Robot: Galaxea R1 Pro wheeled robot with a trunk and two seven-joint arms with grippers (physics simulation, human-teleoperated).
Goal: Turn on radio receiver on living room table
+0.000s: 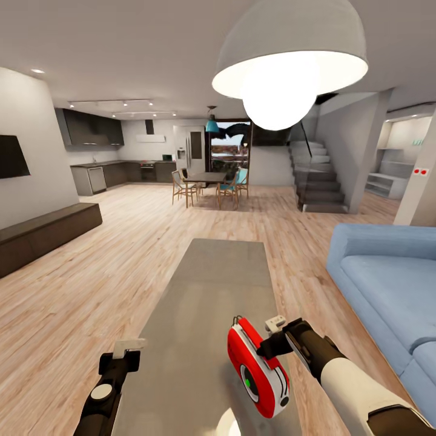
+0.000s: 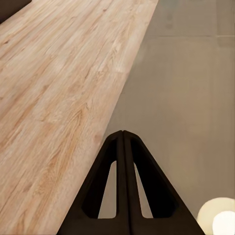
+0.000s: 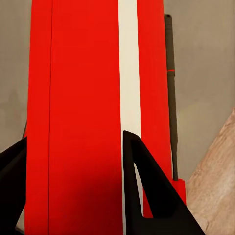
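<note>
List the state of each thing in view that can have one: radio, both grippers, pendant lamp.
radio receiver: off the table, tilted, dial toward the camera, between the right jaws.
right gripper: shut on the radio receiver, one finger on each side.
left gripper: shut, jaws together, holding nothing, over the table edge.
pendant lamp: lit.

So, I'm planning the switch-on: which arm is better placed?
Right. Its end effector already straddles the radio receiver; the left end effector is shut, off by the table edge.
</note>
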